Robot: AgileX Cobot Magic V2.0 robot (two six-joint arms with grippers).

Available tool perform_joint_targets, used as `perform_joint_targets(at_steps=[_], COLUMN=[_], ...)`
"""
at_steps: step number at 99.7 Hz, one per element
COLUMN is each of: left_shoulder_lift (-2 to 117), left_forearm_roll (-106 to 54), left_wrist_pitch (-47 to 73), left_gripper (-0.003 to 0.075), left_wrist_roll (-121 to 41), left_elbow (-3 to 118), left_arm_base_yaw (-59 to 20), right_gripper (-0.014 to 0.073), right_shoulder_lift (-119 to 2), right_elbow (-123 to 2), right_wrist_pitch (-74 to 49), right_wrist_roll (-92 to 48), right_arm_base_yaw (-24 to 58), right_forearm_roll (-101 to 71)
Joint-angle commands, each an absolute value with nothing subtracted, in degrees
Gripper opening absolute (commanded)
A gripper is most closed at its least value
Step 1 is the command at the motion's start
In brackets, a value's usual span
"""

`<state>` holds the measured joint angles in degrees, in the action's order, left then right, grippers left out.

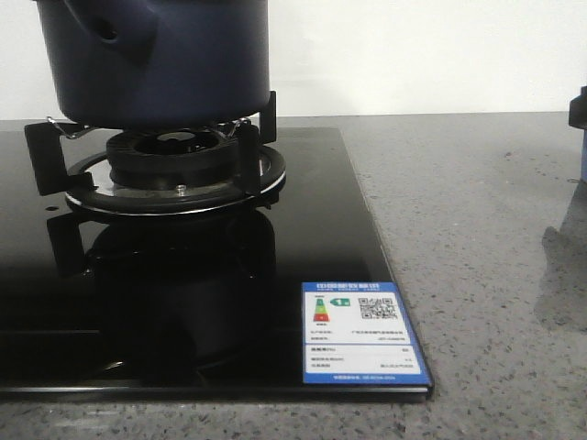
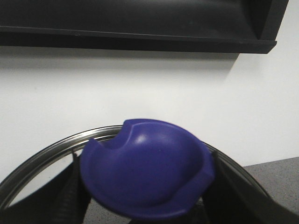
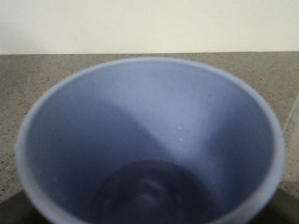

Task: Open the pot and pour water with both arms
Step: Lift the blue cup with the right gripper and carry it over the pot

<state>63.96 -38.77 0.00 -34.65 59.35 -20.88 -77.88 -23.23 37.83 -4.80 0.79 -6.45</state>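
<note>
The dark navy pot (image 1: 160, 60) stands on the gas burner (image 1: 174, 165) at the back left; its top is cut off by the front view. My left gripper (image 2: 147, 198) is shut on the blue knob (image 2: 147, 172) of a glass lid with a steel rim (image 2: 56, 147). The black fingers (image 2: 65, 196) sit on either side of the knob, and the white wall shows through the glass. My right gripper (image 3: 149, 215) holds a light blue cup (image 3: 154, 126) that fills its view. The cup's bottom looks dark, and the fingers are mostly hidden by it. A sliver of the cup (image 1: 583, 156) shows at the far right.
The black glass hob (image 1: 312, 229) covers the left half, with a blue and white energy label (image 1: 364, 332) at its front right corner. Grey speckled counter (image 1: 486, 275) lies to the right. A black hood (image 2: 140, 23) hangs on the white wall.
</note>
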Motion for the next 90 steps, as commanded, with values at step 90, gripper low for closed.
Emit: perform_joint_targets(at_steps=[90], left_shoulder_lift=[62.3], left_forearm_roll=[-39.1], left_wrist_pitch=[-5.2], left_gripper=[0.0358], left_wrist_roll=[-34.4], left_elbow=[61.7], left_arm_base_yaw=[-20.6], right_gripper=[0.0279], right_shoulder_lift=[-62.3], right_elbow=[-41.7], right_wrist_pitch=[9.9], right_wrist_roll=[-4.6], right_arm_base_yaw=[11.2], right_forearm_roll=[0.4])
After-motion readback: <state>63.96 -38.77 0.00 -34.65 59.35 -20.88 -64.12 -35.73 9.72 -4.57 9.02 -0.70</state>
